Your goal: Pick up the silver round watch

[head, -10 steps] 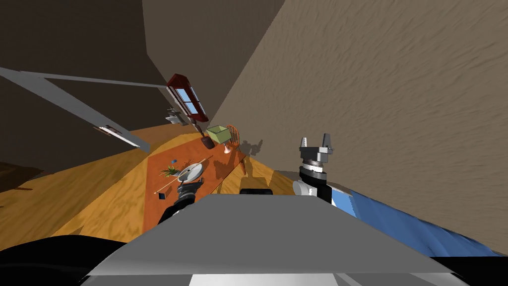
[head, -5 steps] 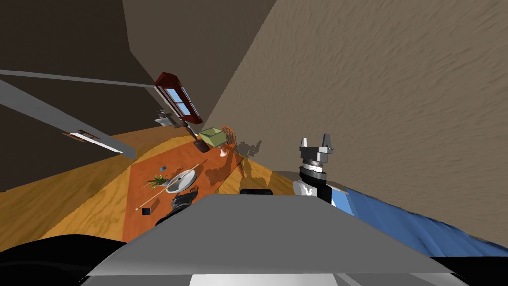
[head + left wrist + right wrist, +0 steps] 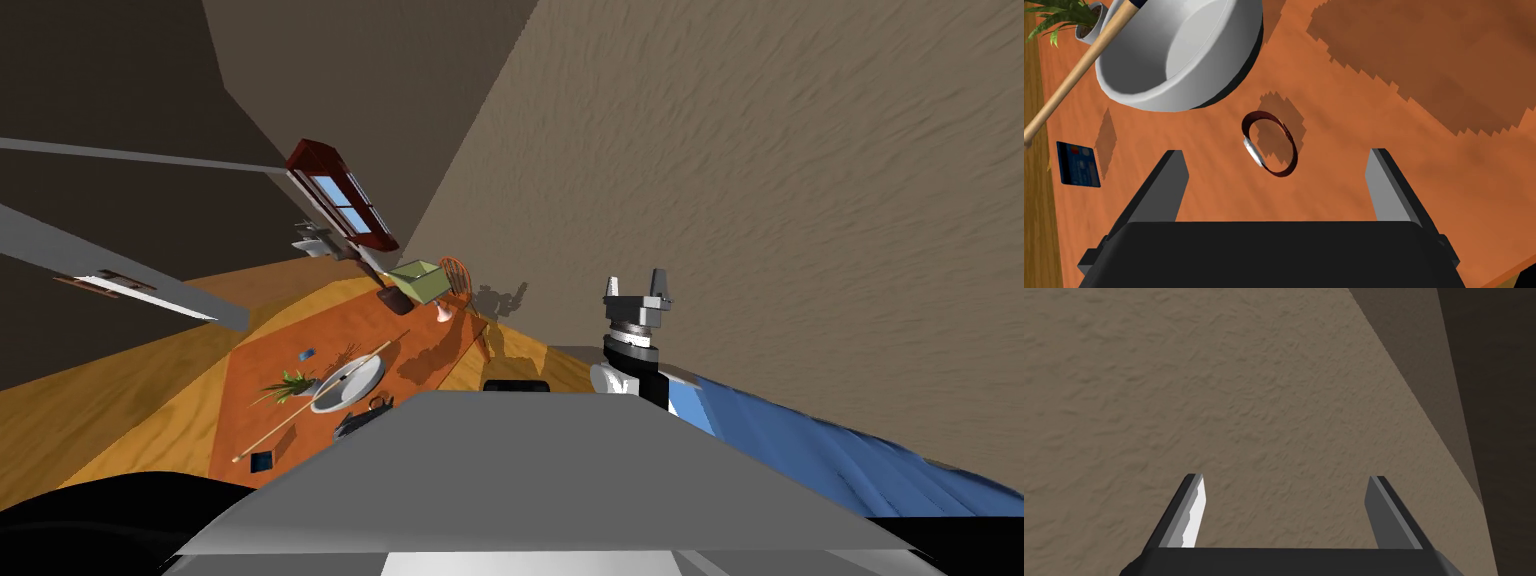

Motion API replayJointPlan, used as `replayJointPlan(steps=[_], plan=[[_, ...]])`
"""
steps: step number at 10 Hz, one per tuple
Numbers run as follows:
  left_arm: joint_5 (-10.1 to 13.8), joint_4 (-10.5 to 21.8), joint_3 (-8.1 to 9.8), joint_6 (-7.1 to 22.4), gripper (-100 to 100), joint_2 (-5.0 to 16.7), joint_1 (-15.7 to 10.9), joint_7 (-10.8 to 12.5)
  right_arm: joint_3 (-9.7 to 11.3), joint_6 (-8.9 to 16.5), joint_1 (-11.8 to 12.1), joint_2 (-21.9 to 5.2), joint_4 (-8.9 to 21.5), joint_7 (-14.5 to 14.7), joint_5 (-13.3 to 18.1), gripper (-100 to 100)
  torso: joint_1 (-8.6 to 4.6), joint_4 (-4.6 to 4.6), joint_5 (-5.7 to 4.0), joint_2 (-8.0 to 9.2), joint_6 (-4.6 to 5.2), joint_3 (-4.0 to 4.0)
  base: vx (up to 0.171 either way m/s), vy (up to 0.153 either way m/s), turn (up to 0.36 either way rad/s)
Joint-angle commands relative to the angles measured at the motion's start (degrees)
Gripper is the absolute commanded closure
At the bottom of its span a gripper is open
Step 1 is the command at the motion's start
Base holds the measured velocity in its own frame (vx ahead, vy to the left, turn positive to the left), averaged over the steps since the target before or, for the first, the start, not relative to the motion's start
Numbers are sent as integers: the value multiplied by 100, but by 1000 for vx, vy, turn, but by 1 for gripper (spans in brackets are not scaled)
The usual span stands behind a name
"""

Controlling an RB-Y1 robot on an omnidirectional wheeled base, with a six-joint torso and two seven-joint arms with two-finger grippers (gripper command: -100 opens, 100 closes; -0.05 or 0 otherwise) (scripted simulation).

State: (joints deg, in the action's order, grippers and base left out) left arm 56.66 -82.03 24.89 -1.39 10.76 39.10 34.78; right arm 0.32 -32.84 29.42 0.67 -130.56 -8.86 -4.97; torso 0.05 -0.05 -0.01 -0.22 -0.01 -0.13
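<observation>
Head view: the orange worktop runs from near left to far, against the wall. The left end effector hangs low over its near end, just this side of a white bowl. The right end effector is raised at the right, well apart from the worktop and idle.

Left wrist view: the left end effector is released and holds nothing, its fingers spread wide. The watch rests on the worktop, a dark red strap loop with the round silver case on one side. It lies between the lines of the two fingers, level with their tips and roughly centred, touching neither. The bowl sits just beyond the watch, apart from it, with a wooden stick laid over its rim. A blue card lies outside one finger, and a small plant stands past the bowl.

Judged step: final alignment above the watch, grasp not yet made. The next move calls for a straight descent until the fingers straddle the loop. They should then close across case and strap without nudging the bowl.

Right wrist view: the right end effector is released and empty.
</observation>
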Motion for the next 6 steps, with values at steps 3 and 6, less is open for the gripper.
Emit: replayJointPlan(steps=[3, 6], plan=[[460, 412, 79, 214, -100, 74, 209, 162, 0, 0, 0, 0, 0, 0, 0, 0, 1, -2, 0, -13, 2, -7, 97, 19, -117], [840, 769, 173, 430, -100, 142, 348, 265, 0, 0, 0, 0, 0, 0, 0, 0, 8, -2, 1, -13, 1, -7, 93, 37, -101]])
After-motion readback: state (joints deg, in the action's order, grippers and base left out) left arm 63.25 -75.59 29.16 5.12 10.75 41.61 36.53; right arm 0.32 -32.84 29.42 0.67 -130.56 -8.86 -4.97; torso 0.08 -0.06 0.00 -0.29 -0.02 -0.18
